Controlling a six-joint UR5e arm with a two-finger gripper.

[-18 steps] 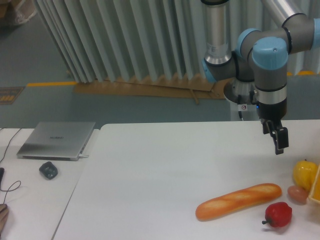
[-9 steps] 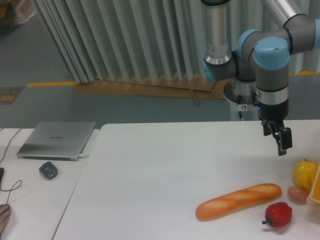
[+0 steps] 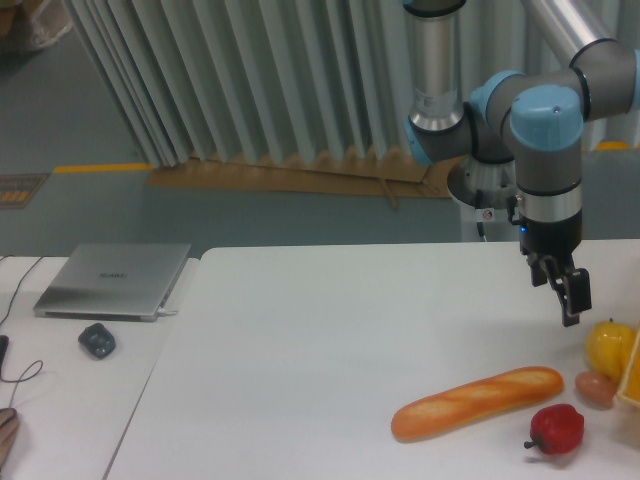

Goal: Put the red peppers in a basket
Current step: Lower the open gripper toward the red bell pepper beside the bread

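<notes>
The red pepper lies near the table's front right corner, glossy, with a short dark stem pointing left. My gripper hangs above the table, well behind and above the pepper, touching nothing. Its fingers point down, look slightly apart and hold nothing. A yellow-orange rim is cut off by the right border; I cannot tell whether it is the basket.
A long bread loaf lies just left of the red pepper. A yellow pepper and a small pinkish-brown round item sit right of it. A closed laptop and a dark mouse rest on the left table.
The gripper has moved slightly right and down, toward the vegetables. The objects on the table have not moved.
</notes>
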